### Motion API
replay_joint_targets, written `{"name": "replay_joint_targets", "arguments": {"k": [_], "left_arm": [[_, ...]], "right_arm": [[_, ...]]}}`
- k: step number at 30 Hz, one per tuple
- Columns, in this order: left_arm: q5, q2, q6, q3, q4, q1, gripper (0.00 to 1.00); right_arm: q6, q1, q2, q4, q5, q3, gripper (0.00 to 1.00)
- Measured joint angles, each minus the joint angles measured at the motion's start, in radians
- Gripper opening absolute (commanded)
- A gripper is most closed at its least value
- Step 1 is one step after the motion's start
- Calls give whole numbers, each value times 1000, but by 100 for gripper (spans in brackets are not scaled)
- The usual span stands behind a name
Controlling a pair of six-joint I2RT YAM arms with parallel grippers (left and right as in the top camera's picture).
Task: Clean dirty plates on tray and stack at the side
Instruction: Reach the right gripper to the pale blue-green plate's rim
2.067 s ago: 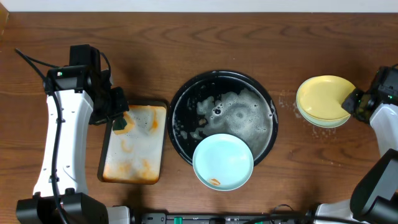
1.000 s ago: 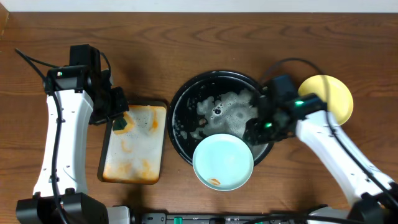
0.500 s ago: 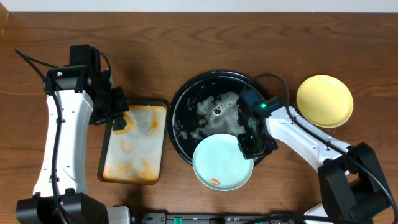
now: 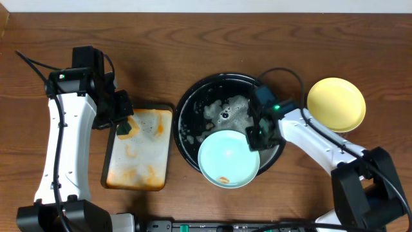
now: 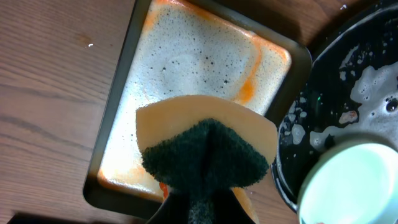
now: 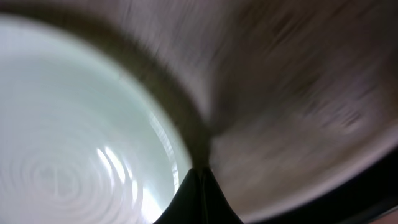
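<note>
A light blue plate with a small orange smear near its front rim lies at the front of the round black tray, which holds white foam. My right gripper is shut on the plate's right rim. The right wrist view is blurred and shows the plate with my jaws closed at its edge. A pale yellow plate sits on the wooden tabletop at the right. The whitish mint plate is not visible. My left gripper is shut on a dark green sponge.
A rectangular orange-stained tray lies left of the black tray, and my left gripper hovers over its far left corner. It also shows in the left wrist view, beside the black tray and the blue plate.
My right arm swung from the yellow plate at the right into the black tray and closed on the blue plate's right rim. The plate shifted slightly back. The left arm stayed still.
</note>
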Motion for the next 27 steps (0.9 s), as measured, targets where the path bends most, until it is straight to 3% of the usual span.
{"name": "replay_joint_targets", "arguments": {"k": [7,8,10,11,13,17,21,25,27], "left_arm": [[0,0,0,0,-11,0,8],[0,0,0,0,-11,0,8],[0,0,0,0,-11,0,8],[0,0,0,0,-12,0,9],[0,0,0,0,-14,0,8],[0,0,0,0,-14,0,8],[0,0,0,0,-14,0,8],[0,0,0,0,-14,0,9],[0,0,0,0,-14,0,8]], "right_arm": [[-1,-63,0,113,53,0,1],[-5,-72,0,127,55,0,8],[-42,-86,0,124,27,0,33],[-64,-90,0,106,2,0,40],[-107,-92,0,61,-59,0,42],[-151,-92,0,-38,-146,0,39],[-182,-78,0,-44,-179,-18,14],[-172,-59,0,41,-193,-71,9],[-154,-57,0,84,-190,-93,2]]}}
